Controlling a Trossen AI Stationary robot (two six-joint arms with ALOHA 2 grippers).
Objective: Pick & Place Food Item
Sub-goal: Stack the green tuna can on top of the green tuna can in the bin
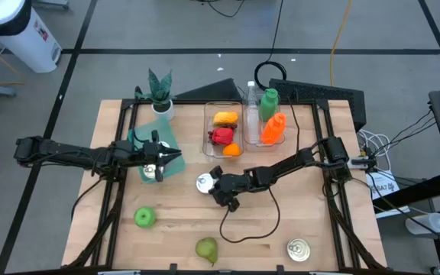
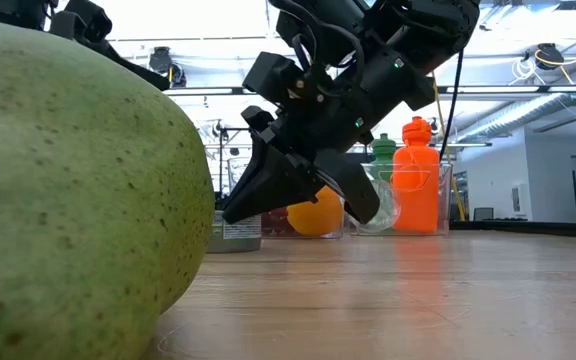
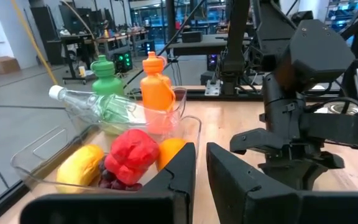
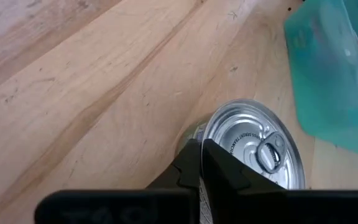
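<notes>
A silver can [image 4: 253, 146] with a pull-tab lid stands upright on the wooden table, near its middle [image 1: 203, 183]. My right gripper [image 4: 201, 149] reaches in from the table's right, slanting down, shut, with its tips at the can's rim [image 1: 213, 186]. In the low view its dark fingers [image 2: 268, 195] point down toward the can [image 2: 236, 237]. My left gripper [image 1: 176, 155] hangs level over the left half of the table, slightly open and holding nothing [image 3: 201, 168]. My right gripper's shut fingertips [image 4: 194, 155] stand right at the can's rim [image 4: 209, 132], on the side facing the arm, slanting down from the table's right. Nothing is between the fingers. I cannot tell whether the tips touch the can.
A clear tub [image 1: 208, 114] at the back holds yellow, red and orange foods; beside it stand bottles [image 1: 270, 122]. A teal thing [image 1: 159, 145] and another can [image 1: 151, 173] lie under my left gripper. A green apple [image 1: 144, 218], a pear [image 1: 207, 248], a can [image 1: 299, 250], a cable [image 1: 250, 225].
</notes>
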